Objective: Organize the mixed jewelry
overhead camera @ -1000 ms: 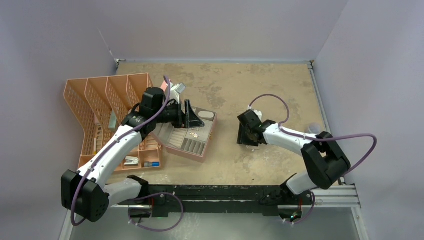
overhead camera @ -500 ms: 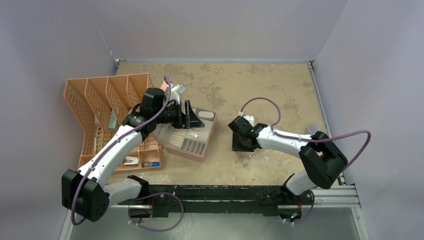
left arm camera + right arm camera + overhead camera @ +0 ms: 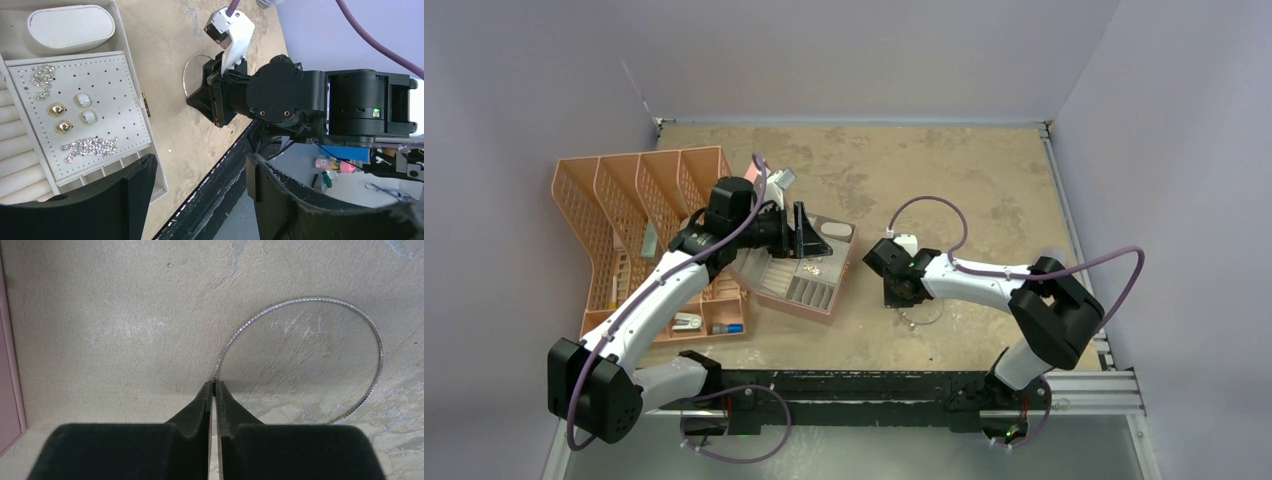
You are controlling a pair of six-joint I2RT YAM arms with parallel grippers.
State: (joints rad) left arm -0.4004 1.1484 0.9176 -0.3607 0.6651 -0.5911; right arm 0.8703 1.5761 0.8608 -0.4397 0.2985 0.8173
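Silver hoop [image 3: 300, 299] pinched at its rim by right gripper [image 3: 214, 390], lying flat just right of the pink jewelry box [image 3: 845, 268].
Over that box, left gripper [image 3: 200, 197] hangs spread. Lift slowly and squarely, since thin wire may slip.

Right tool [image 3: 214, 388] closed, left tool [image 3: 200, 167] wide

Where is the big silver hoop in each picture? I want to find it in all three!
Top external: the silver hoop sits in the lower middle, just below the right gripper.
Left wrist: upper middle, a thin arc partly hidden behind that gripper.
Right wrist: centre-right, a whole ring, its left edge at the fingertips.
Shared landmark: the right gripper, pinching the hoop's edge.
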